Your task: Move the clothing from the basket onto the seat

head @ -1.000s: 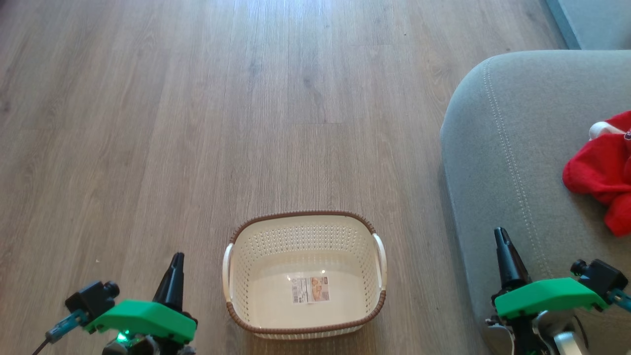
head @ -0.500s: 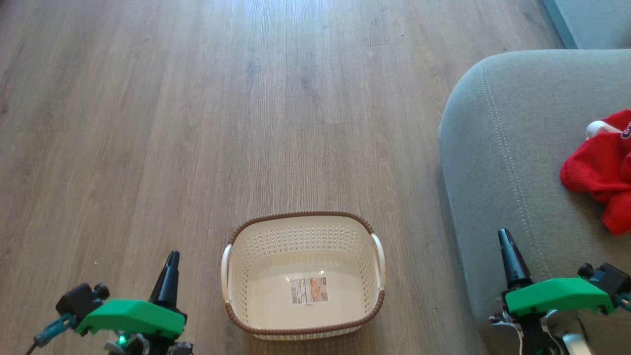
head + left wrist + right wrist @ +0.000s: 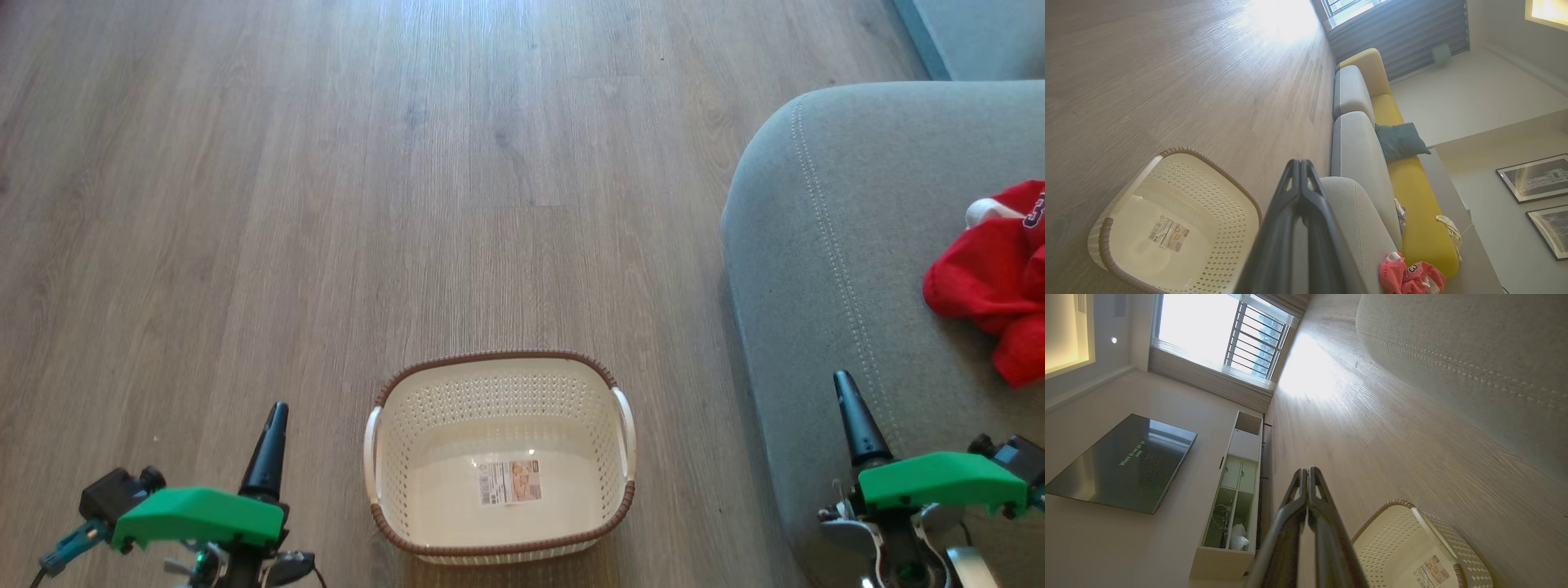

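The cream basket (image 3: 498, 384) with a brown rim stands on the wood floor at bottom centre, holding nothing but a label sticker; it also appears in the left wrist view (image 3: 1216, 196) and the right wrist view (image 3: 1392, 539). Red clothing (image 3: 992, 282) with white parts lies on the grey seat (image 3: 833, 245) at the right edge, and the clothing (image 3: 1410, 279) shows a dark number in the left wrist view. My left gripper (image 3: 276, 412) is shut, left of the basket. My right gripper (image 3: 842, 382) is shut, over the seat's front edge. Both hold nothing.
Wood floor (image 3: 326, 163) stretches ahead and to the left. The sofa (image 3: 1355, 134) runs on with more grey cushions, a yellow back and a dark teal pillow (image 3: 1398, 141). A wall TV (image 3: 1122, 461) and a low cabinet (image 3: 1233, 490) stand across the room.
Both arms have moved slightly apart, left gripper drifting left and right gripper drifting right. The picture shifted a little; basket and clothing stay put.
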### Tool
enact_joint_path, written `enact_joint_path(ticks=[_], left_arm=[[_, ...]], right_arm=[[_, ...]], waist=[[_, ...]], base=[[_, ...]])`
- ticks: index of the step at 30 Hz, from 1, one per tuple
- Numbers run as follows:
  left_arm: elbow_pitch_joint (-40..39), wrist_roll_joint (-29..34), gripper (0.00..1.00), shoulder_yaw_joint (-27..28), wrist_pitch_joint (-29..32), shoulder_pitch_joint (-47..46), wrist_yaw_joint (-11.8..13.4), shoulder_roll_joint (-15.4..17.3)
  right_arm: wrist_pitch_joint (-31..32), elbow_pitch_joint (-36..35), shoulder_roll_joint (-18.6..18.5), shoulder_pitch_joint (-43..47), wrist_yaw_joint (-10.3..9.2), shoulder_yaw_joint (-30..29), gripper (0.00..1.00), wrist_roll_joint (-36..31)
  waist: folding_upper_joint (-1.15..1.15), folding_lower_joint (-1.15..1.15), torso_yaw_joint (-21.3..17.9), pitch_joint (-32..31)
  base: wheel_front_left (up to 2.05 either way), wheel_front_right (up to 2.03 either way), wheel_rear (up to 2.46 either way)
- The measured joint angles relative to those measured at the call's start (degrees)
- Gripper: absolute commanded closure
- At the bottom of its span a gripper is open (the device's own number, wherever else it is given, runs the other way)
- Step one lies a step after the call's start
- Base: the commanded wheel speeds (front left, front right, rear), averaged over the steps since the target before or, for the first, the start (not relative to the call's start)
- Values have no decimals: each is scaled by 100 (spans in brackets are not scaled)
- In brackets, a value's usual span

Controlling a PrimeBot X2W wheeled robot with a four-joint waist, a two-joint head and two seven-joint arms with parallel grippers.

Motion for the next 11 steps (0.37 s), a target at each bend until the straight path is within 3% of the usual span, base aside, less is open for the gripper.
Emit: enact_joint_path(ticks=[11], left_arm=[[-13, -686, 100, 149, 194, -12, -53, -10]], right_arm=[[193, -14, 0, -48, 0, -129, 100, 643]], waist=[[0, 0, -27, -9]], base=[[0, 0, 0]])
